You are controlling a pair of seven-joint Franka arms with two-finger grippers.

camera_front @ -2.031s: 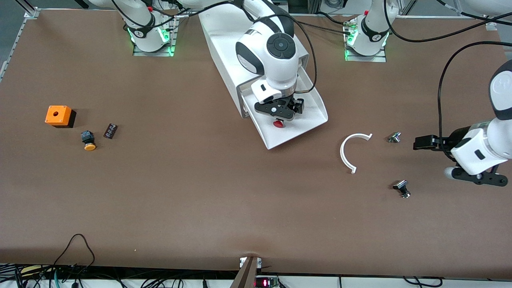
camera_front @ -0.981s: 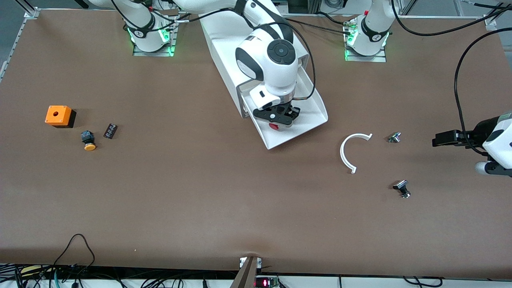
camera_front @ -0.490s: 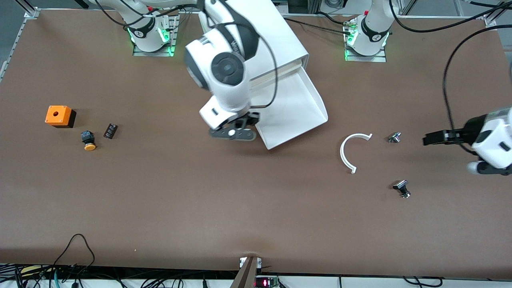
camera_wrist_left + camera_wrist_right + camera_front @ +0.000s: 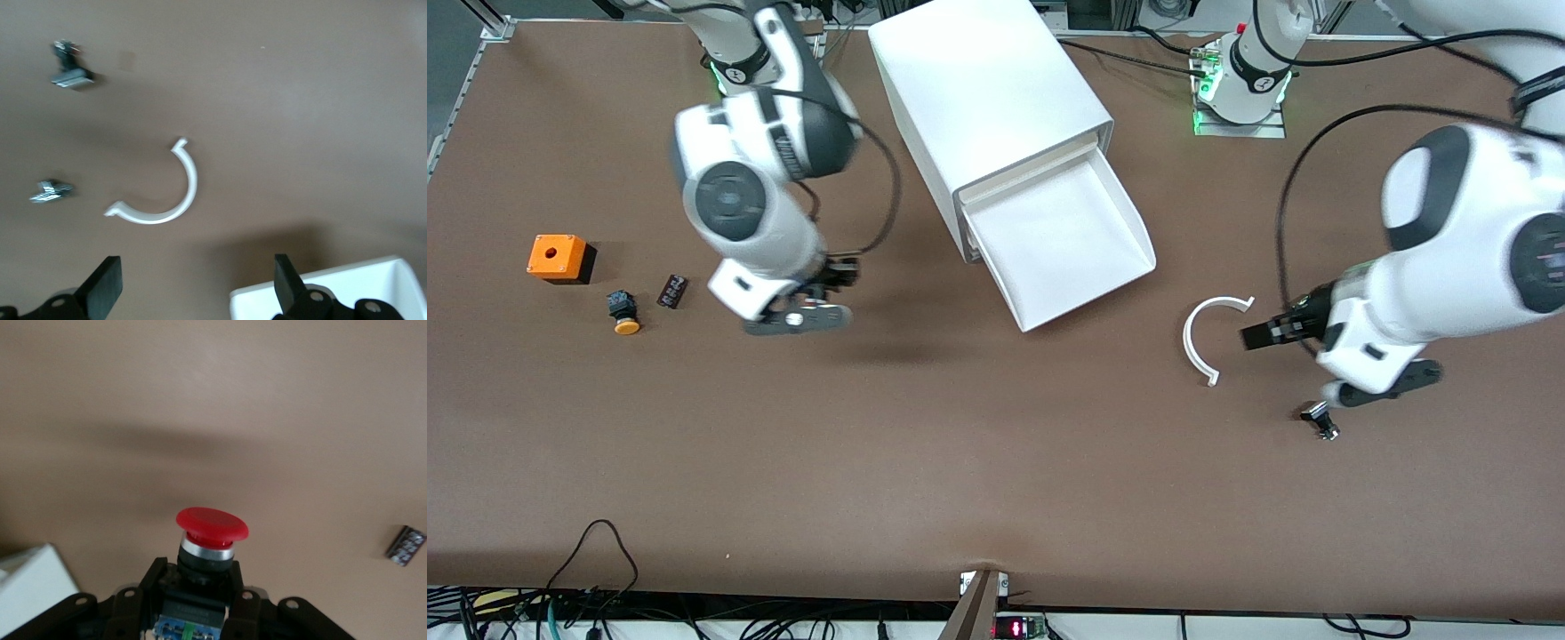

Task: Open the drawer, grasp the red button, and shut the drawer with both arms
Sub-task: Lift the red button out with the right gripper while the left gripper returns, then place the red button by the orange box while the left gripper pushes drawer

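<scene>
1. Right wrist view shows the right hand [image 4: 200,600] clenched on the button [image 4: 211,540], red cap poking out past the fingertips, bare bench [image 4: 280,407] below it.
2. From the front, that hand [image 4: 805,311] hangs over the bench, clear of the drawer [image 4: 1063,244], which stands pulled out and empty.
3. Left hand [image 4: 193,290] is spread wide, holding nothing, above the white curved piece [image 4: 167,193] with the drawer's corner just beside it.
4. Opening and grabbing look done; closing the drawer is left.

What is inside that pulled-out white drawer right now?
Nothing shows in the open drawer; its white floor is bare. The red button is clamped in the right gripper over the table. The shut drawers' contents are hidden.
</scene>
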